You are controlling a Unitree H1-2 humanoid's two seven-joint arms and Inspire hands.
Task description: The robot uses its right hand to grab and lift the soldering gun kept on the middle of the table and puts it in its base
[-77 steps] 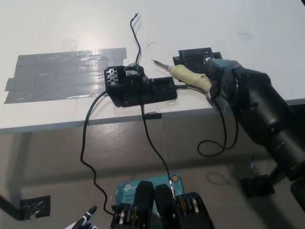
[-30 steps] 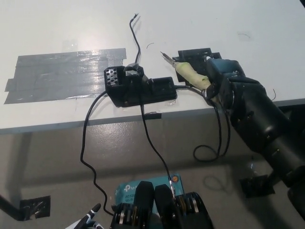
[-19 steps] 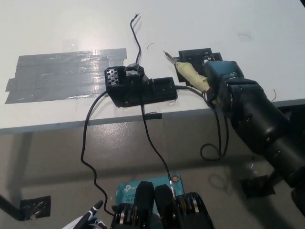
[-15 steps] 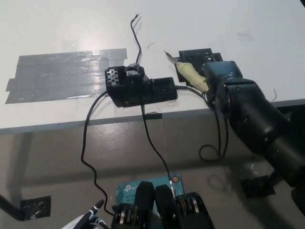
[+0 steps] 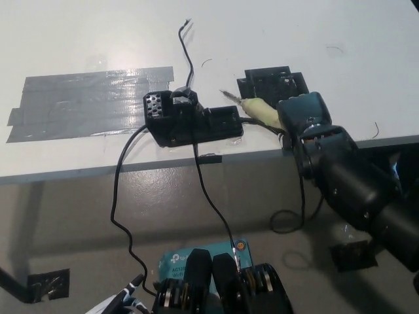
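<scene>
white tabletop fills the upper part of the head view, with grey floor below its front edge. a broad patch of grey duct tape lies on the table's left part. near the front edge, about the middle, sits a black base unit with a perforated block at its left end; black cables run from it over the edge and down, and one thin wire trails toward the back.

the black right hand is closed around the rear of the soldering gun, whose pale yellowish handle sticks out leftward with its metal tip pointing at the base unit. the tool lies just right of the base, close to the front edge, in front of a smaller patch of black tape. holding it by the back end seems to leave the tip free to be guided into the holder, and the cord can hang off the table. it is not yet seated.

only a sliver of the white left hand shows at the bottom left; i cannot tell its state.
</scene>
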